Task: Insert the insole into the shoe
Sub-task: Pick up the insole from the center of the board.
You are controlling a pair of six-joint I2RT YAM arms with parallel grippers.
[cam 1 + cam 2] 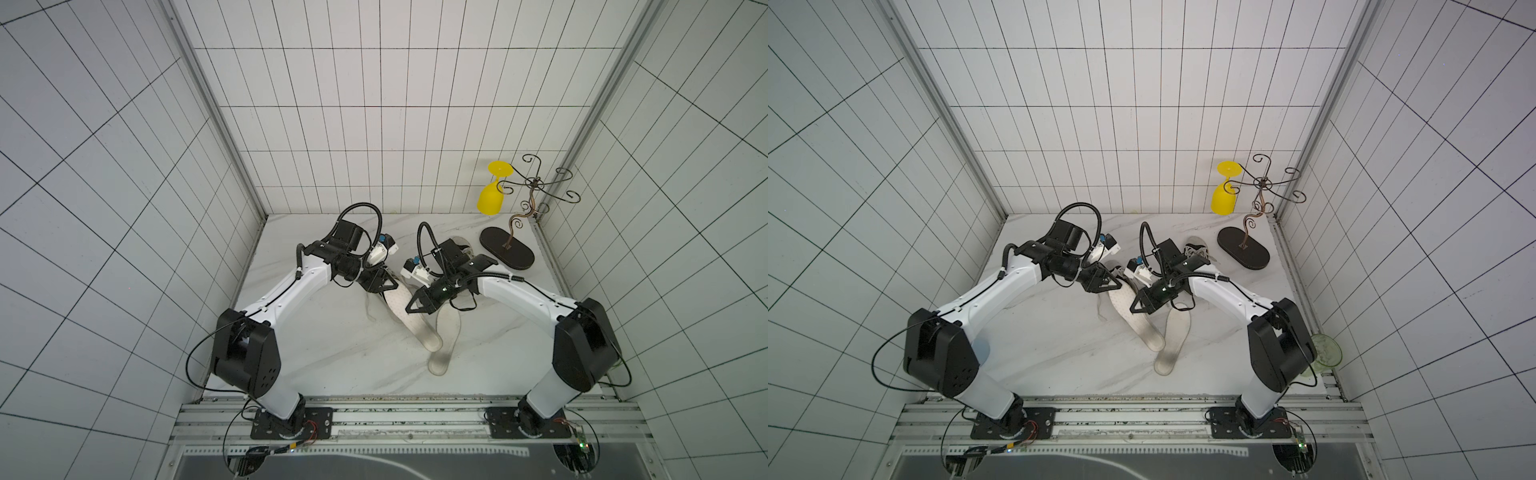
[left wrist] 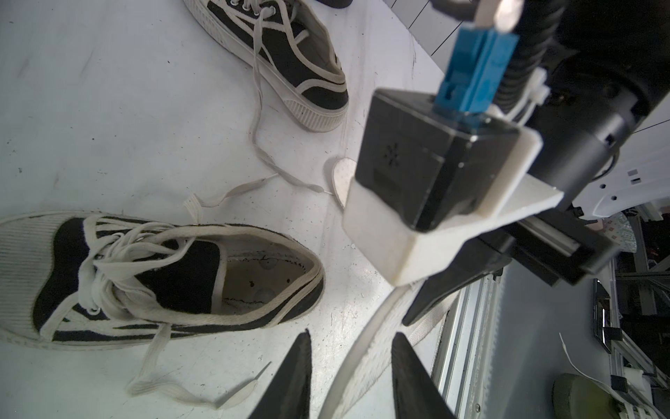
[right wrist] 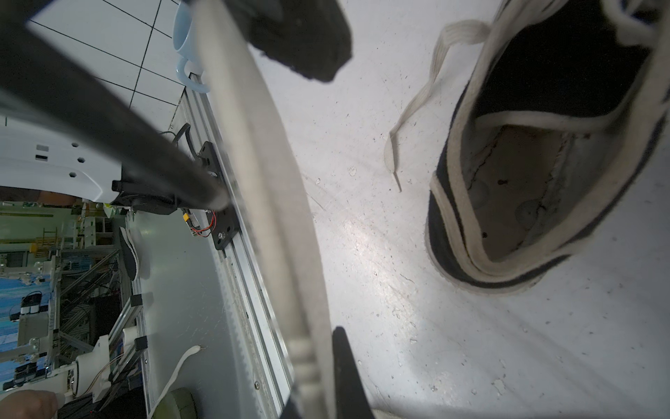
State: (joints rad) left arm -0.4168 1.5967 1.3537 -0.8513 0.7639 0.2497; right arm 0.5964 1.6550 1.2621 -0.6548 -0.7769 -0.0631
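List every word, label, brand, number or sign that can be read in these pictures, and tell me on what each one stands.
None: no word, brand or number is readable in any view.
Black camera box: a small dotted star sign, no letters.
Shoe, other shoe: no brand shows; dark marks inside the first are too blurred to read.
Insole: dot pattern only.

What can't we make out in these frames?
One shoe: both top views, mostly under the left arm.
Other shoe: both top views, mostly behind the right arm.
Second insole: left wrist, mostly behind the right arm's camera.
Held insole: right wrist, blurred, ends cut off by frame edges.
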